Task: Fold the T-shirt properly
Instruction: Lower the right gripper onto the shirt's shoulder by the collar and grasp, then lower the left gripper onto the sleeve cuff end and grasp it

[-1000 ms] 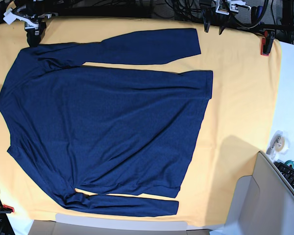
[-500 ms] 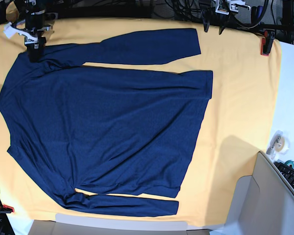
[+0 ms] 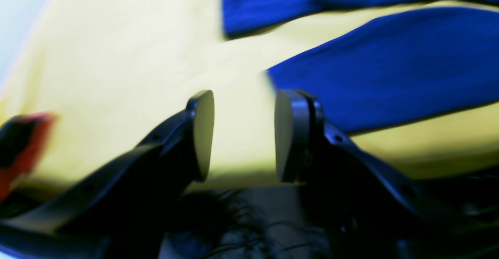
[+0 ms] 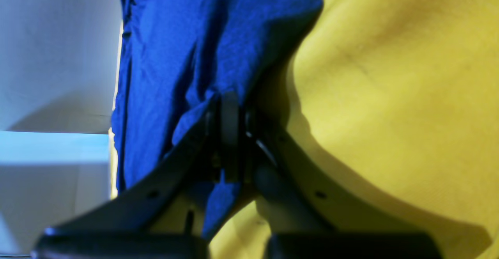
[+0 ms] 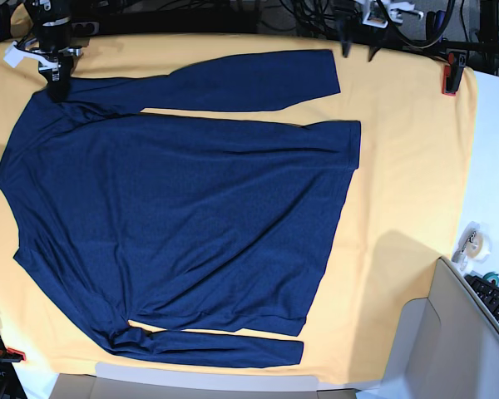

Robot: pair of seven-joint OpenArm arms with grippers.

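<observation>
The T-shirt [image 5: 183, 216] lies spread flat on the yellow-orange table cloth [image 5: 407, 166], collar end toward the base view's left, hem toward its right, one long sleeve [image 5: 224, 81] running along the far edge and the other [image 5: 208, 347] along the near edge. We note the right gripper [image 4: 230, 134] is pressed together on a pinch of the navy knit at the far shoulder, where the sleeve joins the body; the wrist view shows fabric bunched between the closed jaws and hanging in a fold below them. The left gripper [image 3: 243, 134] hovers with its jaws spread and nothing between them, just off the cuff [image 3: 351, 83] of the same sleeve, over bare cloth near the table's far edge. We judge the step in hand to be taking hold of the far sleeve at both ends, so as to lay it across the body. To do it well, the left gripper should come down onto the cuff end and close on the sleeve's full thickness only, not on the table cloth beneath; both arms should then rise together and keep the sleeve lightly taut, so that it lands straight and without a twist. The soft knit will likely sag and drag if one end leads. No brand, label or legible writing shows on the shirt or the cloth; a red clamp [image 5: 452, 73] holds the cloth's corner.
</observation>
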